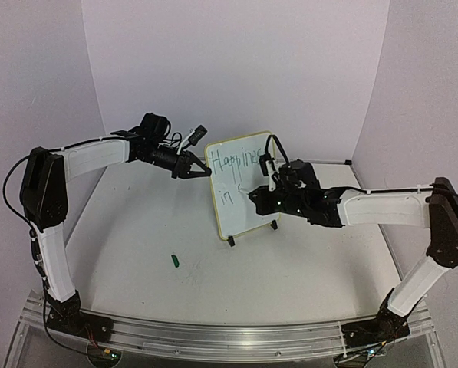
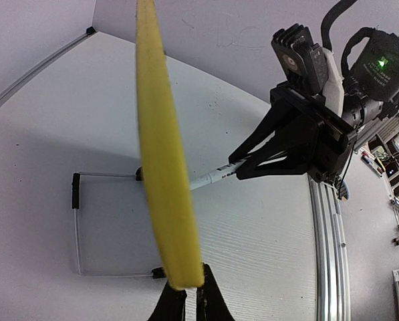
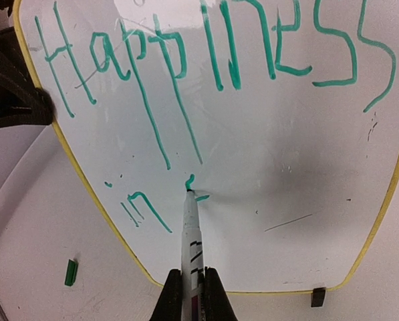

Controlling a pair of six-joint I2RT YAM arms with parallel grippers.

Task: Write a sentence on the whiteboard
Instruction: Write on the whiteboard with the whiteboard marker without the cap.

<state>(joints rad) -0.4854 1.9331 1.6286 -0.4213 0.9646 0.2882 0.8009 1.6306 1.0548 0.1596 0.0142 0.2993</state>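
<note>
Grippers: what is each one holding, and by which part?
The marker, by its barrel, in the right gripper; the whiteboard, by its yellow edge, in the left gripper.

- Left arm (image 1: 94,156): long white shells, rounded in section, joined by bulky matt black elbow housings (image 1: 43,188).
- Right arm (image 1: 382,208): the same white shells and black joints; a small green light (image 2: 381,62) glows on its black wrist housing.
- Cables: thin black leads run along both arms, one looping out beside the left elbow (image 1: 10,180), another arching over the right wrist (image 1: 273,146).
- Jaws: matt black, braced triangular frames tapering to narrow tips.
- Bases (image 1: 64,310): black blocks bolted to a ribbed aluminium rail (image 1: 213,333) with visible screw heads.
</note>
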